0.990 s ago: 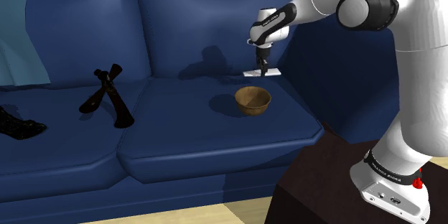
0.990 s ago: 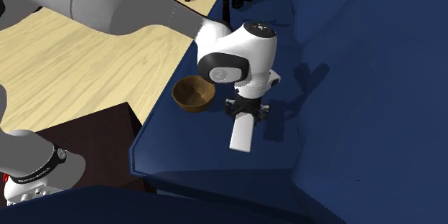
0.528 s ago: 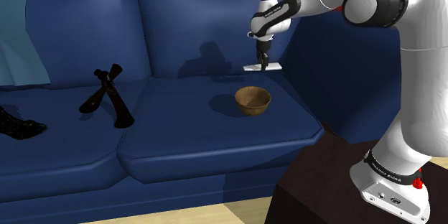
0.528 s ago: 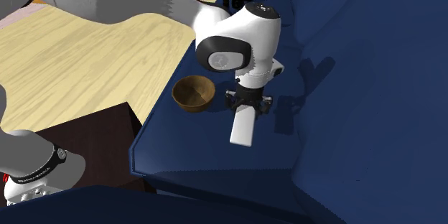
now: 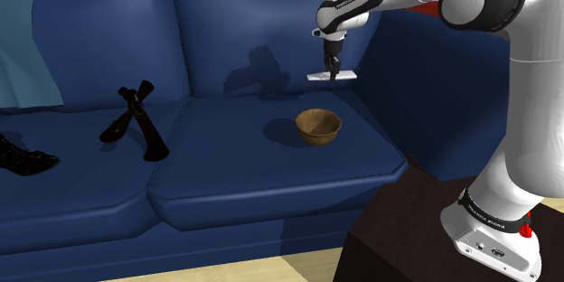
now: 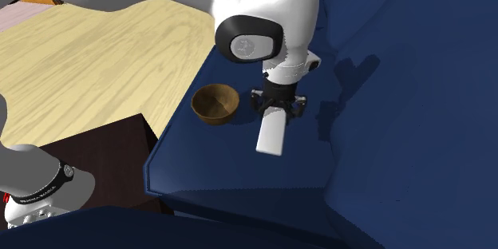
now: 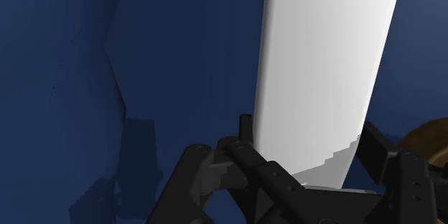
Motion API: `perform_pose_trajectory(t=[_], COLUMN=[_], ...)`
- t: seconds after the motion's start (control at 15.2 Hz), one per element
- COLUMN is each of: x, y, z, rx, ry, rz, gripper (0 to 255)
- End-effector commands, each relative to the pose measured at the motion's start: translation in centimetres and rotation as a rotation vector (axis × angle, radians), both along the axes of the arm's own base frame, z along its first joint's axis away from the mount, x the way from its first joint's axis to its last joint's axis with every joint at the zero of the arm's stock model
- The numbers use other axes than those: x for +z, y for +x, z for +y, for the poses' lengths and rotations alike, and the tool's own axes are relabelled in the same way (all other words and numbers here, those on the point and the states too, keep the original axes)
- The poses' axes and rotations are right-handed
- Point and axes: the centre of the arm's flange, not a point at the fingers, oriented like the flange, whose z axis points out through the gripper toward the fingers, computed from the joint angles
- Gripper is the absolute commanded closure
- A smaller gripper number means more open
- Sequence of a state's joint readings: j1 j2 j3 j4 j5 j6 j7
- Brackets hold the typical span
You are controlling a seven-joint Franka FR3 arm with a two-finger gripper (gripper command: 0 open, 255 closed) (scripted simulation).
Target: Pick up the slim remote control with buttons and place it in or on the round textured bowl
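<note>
Reached from the dark stand [image 5: 398,235] at the shoulder view's lower right, up and toward that view's left, over the blue sofa [image 5: 226,172]. Kept the big dark joint high near the top edge, ran the white forearm across to the backrest and turned the wrist straight down. Aimed the black claw [image 5: 333,70] at the seat cushion below. Clamped the slim white remote [image 5: 343,77] near its middle, a finger pressed against each long side. Held it flat and level in the air, clear of the cushion, close in front of the backrest. Hung it above and a little behind the round brown bowl [image 5: 318,125], well apart from it. Showed the bowl upright on the cushion at the shoulder view's right.

From the second exterior view, carried the remote [image 6: 270,134] jutting out from under the claw [image 6: 277,110], with the bowl [image 6: 215,103] beside it toward the pale wooden floor [image 6: 96,56].

Along the wrist view, gripped the remote [image 7: 323,64], drawn plain white, in the claw [image 7: 309,143], with the bowl's rim [image 7: 431,133] just past one finger.

Shared the sofa with a black crossed object [image 5: 136,122] and a teal cloth [image 5: 18,45] at the shoulder view's left.
</note>
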State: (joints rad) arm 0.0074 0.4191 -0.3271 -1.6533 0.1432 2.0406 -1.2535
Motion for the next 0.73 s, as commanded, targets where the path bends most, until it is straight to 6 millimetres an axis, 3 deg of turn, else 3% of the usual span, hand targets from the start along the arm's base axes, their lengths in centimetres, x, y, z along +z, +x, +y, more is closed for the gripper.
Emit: perform_pose_trajectory(t=[0.0,0.66], x=[0.8,0.9], y=[0.0,-5.6], z=[0.0,12.0], rx=[0.0,0.0], ry=[0.0,0.0], rz=[0.0,0.0], gripper=[255,255])
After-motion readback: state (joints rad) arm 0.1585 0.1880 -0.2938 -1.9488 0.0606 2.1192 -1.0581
